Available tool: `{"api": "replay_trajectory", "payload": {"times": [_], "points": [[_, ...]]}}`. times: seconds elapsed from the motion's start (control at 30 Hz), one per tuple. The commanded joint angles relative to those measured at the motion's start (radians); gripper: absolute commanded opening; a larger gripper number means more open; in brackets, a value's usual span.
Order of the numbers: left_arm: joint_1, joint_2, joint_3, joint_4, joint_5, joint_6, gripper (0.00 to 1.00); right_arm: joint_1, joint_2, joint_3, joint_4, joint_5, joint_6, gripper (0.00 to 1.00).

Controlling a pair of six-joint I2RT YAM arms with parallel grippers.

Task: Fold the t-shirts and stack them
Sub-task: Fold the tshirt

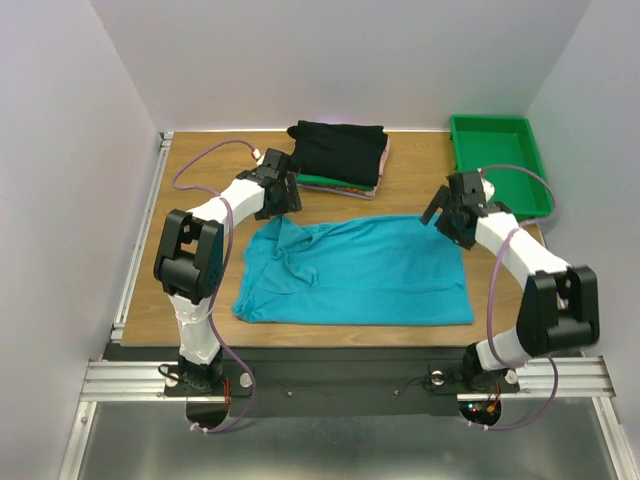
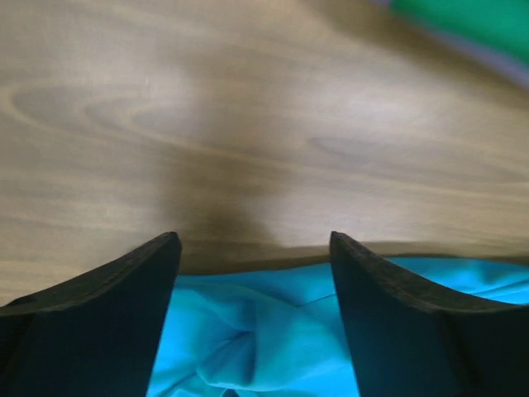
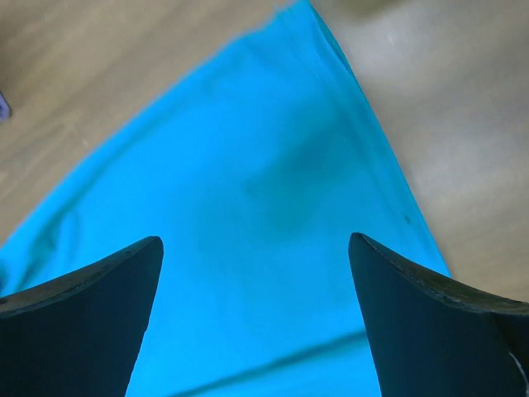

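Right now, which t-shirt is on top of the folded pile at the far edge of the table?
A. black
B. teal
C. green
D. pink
A: the black t-shirt lies uppermost, with the green t-shirt peeking out under its near edge, while the teal t-shirt lies spread out by itself.

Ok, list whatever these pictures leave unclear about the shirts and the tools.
Folded stack, top view: the black shirt covers the rest. Only edges show, so their count is unknown.
Teal t-shirt, top view: the left tool hides its far-left corner.
Right tool, right wrist view: blurred, so its exact height over the cloth is unclear.
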Motion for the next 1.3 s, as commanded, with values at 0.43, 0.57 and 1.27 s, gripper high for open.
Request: {"api": "replay_trajectory", "payload": {"times": [0.43,0.57,1.27], "points": [[0.028,-0.068,-0.08,0.059,0.085,0.047,0.0,-0.006,0.509,0.402,0.113,0.1,-0.095,0.97],[0.029,-0.137,-0.098,0.119,0.087,0.07,0.0,-0.006,0.559,0.402,0.112,0.131,-0.085,0.95],[0.173,0.007,0.109,0.037,0.085,-0.045,0.98,-0.008,0.59,0.388,0.112,0.129,-0.099,0.96]]}}
